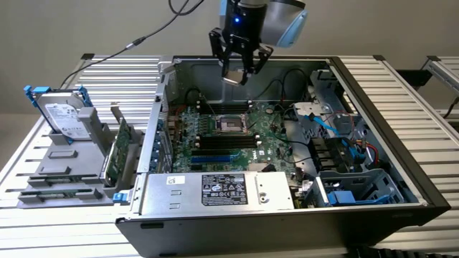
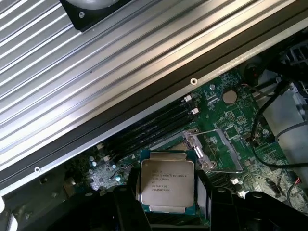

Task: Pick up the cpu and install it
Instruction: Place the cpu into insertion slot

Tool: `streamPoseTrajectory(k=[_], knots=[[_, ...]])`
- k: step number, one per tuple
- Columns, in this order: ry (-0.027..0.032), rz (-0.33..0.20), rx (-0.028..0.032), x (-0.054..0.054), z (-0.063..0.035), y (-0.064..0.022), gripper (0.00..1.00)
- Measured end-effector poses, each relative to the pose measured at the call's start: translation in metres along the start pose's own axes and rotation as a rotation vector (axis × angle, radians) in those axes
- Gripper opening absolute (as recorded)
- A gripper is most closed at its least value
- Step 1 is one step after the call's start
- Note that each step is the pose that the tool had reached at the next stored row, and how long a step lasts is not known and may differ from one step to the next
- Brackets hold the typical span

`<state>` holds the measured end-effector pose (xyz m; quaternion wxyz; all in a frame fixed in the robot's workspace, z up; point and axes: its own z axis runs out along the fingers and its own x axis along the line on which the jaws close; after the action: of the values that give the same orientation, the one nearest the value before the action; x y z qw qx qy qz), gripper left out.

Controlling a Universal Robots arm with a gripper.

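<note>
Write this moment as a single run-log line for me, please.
gripper: shut on cpu | position: above open computer case, over motherboard | socket: open, cpu not yet seated

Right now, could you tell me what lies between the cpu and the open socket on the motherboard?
Nothing: in the exterior view the cpu, held in the tool, hangs over the motherboard with only open air down to the socket.

Soft even light, shadows faint; computer case [image 1: 391, 126] interior dimmer than ribbed counter [image 1: 118, 80] beside it. Counter shows pale sheen. Dull glare on cpu [image 2: 167, 182] over case.
</note>
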<state>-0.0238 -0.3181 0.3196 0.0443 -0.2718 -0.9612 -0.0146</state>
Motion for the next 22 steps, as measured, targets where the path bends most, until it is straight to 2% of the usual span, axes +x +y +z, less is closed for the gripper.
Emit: streamPoseTrajectory(k=[15,22], knots=[[-0.0011,0.272,-0.0255,-0.001,0.0116,-0.0001,0.55],[-0.0016,0.393,-0.0367,-0.001,0.0140,0.0000,0.55]])
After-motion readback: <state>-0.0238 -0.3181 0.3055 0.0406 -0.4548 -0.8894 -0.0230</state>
